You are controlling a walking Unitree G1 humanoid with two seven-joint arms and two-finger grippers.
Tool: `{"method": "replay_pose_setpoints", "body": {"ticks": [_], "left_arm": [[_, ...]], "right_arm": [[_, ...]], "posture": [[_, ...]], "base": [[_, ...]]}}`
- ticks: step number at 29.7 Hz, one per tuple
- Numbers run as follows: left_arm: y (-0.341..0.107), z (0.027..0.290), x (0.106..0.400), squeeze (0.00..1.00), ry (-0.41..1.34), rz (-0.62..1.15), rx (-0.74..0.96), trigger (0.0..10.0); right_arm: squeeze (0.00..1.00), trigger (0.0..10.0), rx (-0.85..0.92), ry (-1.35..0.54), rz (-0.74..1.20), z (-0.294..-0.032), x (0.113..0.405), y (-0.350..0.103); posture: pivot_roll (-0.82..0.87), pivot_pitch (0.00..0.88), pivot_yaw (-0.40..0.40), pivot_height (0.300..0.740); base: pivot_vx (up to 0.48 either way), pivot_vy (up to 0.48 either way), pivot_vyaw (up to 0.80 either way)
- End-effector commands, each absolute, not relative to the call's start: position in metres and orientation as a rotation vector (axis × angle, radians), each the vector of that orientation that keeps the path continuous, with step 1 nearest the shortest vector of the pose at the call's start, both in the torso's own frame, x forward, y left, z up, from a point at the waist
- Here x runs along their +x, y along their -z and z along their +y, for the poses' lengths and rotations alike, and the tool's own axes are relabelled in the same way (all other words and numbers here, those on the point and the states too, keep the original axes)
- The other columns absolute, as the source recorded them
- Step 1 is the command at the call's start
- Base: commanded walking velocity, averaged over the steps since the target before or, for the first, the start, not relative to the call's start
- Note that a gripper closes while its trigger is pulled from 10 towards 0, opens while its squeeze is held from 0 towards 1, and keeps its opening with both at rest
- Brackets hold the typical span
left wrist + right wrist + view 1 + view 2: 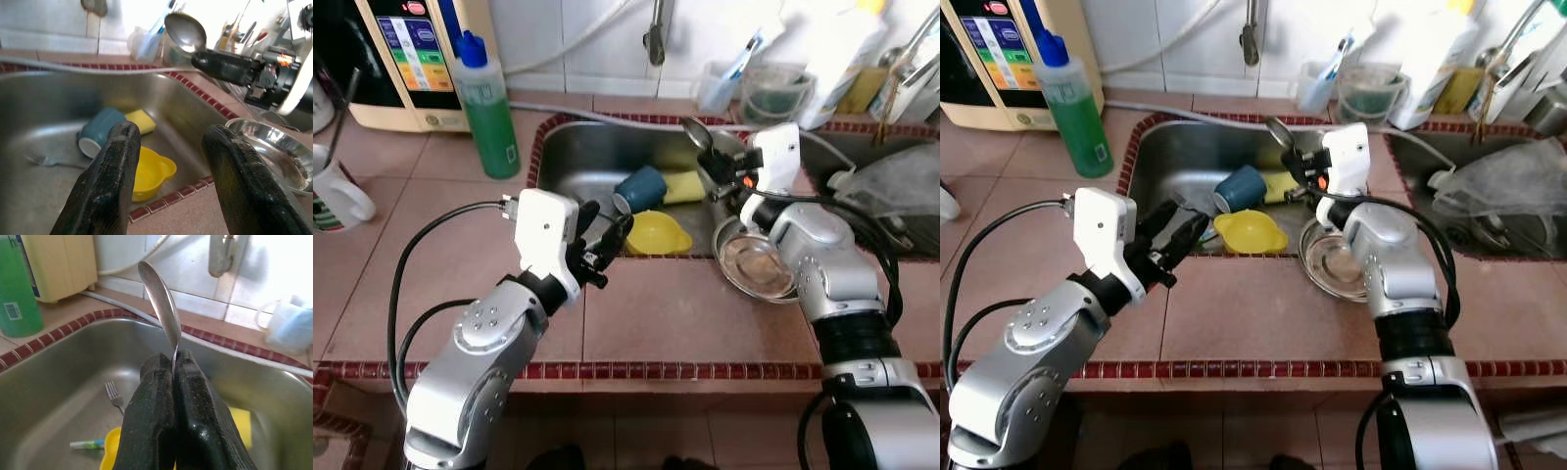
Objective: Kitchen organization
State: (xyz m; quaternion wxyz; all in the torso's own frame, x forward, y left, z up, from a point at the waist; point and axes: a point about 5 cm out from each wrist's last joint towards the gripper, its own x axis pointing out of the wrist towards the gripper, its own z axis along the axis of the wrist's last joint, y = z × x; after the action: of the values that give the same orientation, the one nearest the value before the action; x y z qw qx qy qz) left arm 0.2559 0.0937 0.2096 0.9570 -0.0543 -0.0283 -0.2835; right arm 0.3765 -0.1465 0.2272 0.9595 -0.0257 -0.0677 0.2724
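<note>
Tile of the brown surface (656,318) lies nearest, and over its sink-side edge hovers the left hand (607,245), its two black fingers (110,181) spread apart and empty. Just past them, inside the stainless steel sink (578,157), sit a yellow plastic bowl (656,233), a dark teal mug on its side (640,188) and a yellow sponge (682,185) — a small metal fork (114,394) lies on the basin floor too. To the right a round steel bowl (756,266) rests at the sink's corner. Farther back, the right hand (729,179) is pinched tight on the handle of a silver metal spoon (695,132); the spoon's long axis runs up and away from that hand, bowl end toward the back wall — so the right arm alone carries it.
</note>
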Motion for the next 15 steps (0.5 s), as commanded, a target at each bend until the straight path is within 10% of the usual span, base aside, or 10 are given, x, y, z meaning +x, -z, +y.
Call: {"method": "replay_pose_setpoints", "body": {"ticks": [1,15], "left_arm": [[-0.213,0.087,0.248,0.00,0.599,-0.056,-0.120,10.0],[-0.223,0.079,0.229,0.00,0.674,-0.051,-0.147,10.0]], "right_arm": [[0.00,10.0,-0.065,-0.553,-0.158,-0.150,0.381,-0.235],[0.00,10.0,-0.054,-0.594,-0.171,-0.156,0.388,-0.243]], "posture": [[0.02,0.249,-0.057,0.740],[0.03,0.282,-0.061,0.740]], "base": [[0.000,0.000,0.00],[0.000,0.000,0.00]]}}
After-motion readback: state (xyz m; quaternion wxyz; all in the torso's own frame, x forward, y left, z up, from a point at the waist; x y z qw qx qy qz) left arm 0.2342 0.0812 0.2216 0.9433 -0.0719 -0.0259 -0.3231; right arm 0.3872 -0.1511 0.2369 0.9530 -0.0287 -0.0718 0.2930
